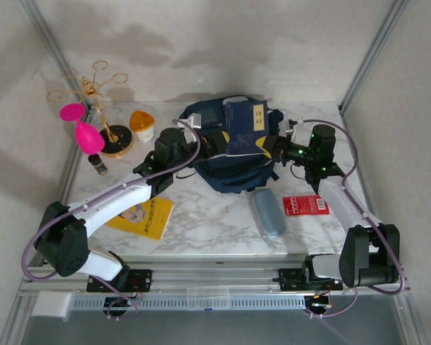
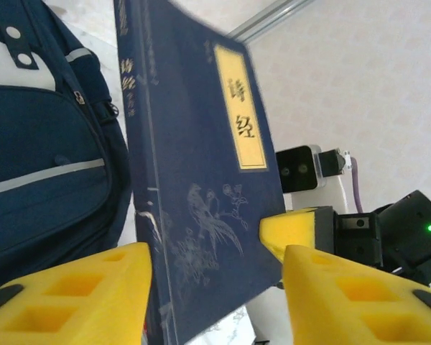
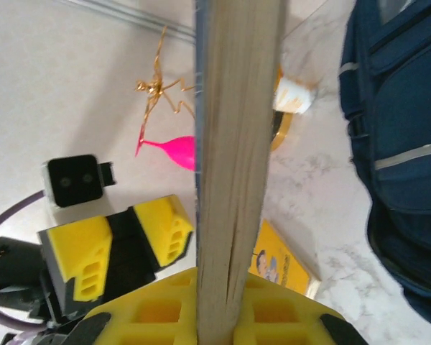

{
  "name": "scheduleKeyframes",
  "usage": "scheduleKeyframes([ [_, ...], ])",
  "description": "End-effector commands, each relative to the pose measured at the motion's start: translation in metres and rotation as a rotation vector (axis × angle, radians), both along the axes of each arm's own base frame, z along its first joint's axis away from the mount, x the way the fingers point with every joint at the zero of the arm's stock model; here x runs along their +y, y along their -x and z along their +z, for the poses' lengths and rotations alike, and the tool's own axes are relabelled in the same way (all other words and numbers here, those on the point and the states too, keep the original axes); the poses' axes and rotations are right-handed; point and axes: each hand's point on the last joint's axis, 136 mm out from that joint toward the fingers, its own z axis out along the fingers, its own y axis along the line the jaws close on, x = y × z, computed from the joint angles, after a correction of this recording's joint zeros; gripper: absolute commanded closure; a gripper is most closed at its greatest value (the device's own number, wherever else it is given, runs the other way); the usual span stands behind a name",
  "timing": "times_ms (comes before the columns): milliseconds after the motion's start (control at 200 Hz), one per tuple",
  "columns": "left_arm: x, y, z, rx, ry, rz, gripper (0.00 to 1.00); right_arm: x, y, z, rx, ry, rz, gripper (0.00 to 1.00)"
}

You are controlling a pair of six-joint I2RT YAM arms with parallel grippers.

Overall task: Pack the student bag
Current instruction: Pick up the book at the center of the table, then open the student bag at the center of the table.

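The right gripper (image 3: 226, 291) is clamped on a navy hardback book with a yellow title label (image 1: 246, 128), upright over the large navy-blue striped fabric backpack (image 1: 233, 174) at the table's (image 1: 208, 215) far edge. The left gripper (image 2: 215, 284) is opening around it. Unpacking looks under way, and next the book needs setting down on the table to the right of the bag.

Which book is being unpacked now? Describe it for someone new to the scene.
Find the student bag, the big navy backpack at the back centre of the table. Held over it is the navy book; unlike the yellow book lying flat at front left, its dark cover carries a yellow title strip.
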Motion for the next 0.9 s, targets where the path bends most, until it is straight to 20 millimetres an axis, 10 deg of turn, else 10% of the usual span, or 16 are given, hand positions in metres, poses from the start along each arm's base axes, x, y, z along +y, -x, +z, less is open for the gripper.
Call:
scheduleKeyframes([
  [0, 0.009, -0.008, -0.001, -0.039, -0.113, 0.039, 0.42, -0.019, -0.001, 0.003, -0.038, 0.050, -0.063, 1.00],
  [481, -0.047, 0.006, -0.134, -0.134, -0.812, -0.358, 0.36, -0.124, -0.005, -0.053, 0.126, 0.223, -0.435, 1.00],
  [896, -0.098, -0.035, -0.184, -0.151, -0.924, -0.387, 0.40, -0.141, -0.006, -0.064, 0.145, 0.231, -0.491, 1.00],
])
